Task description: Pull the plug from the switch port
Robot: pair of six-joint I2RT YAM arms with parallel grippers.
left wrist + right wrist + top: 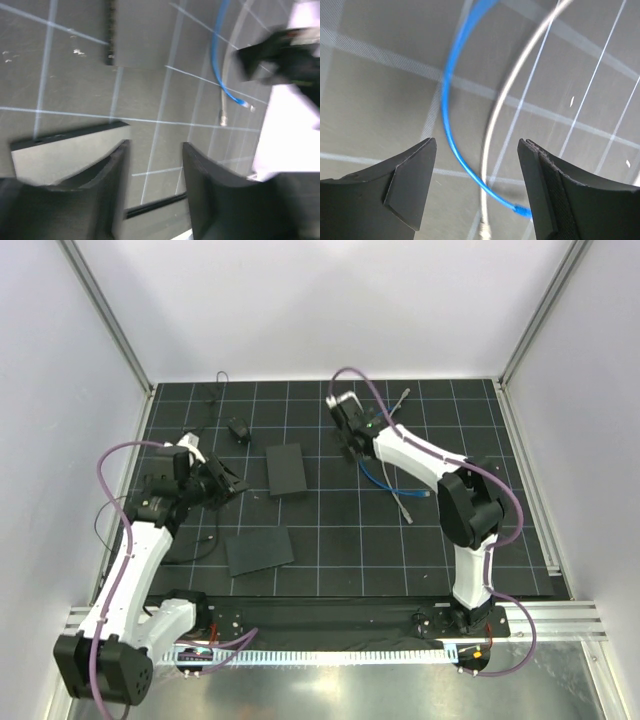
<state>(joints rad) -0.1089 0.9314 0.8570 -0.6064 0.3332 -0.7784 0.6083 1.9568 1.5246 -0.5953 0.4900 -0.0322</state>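
A flat black slab lies nearest on the gridded surface, ahead of the left arm's base. Just past it the left tool hangs low, pointing toward the middle. In its wrist view the fingers stand partly apart with only bare surface in the gap; it holds nothing. One edge of the slab sits right beside one finger.

Next out is the small black box, lying flat to the right of the left tool, near it but not touching. The port is on the dark narrow edge seen in the left wrist view, too blurred to make out singly.

The plug lies loose on the surface well to the right of the box, out of the port, at the end of a thin blue cable. A grey cable runs just beside it, its tip a little nearer.

Farther back, the right tool hovers over the far stretch of the blue cable. Its fingers are spread wide and grip nothing; both cables pass on the surface under the gap.

Farthest are a small black part with a thin black wire and a grey connector.
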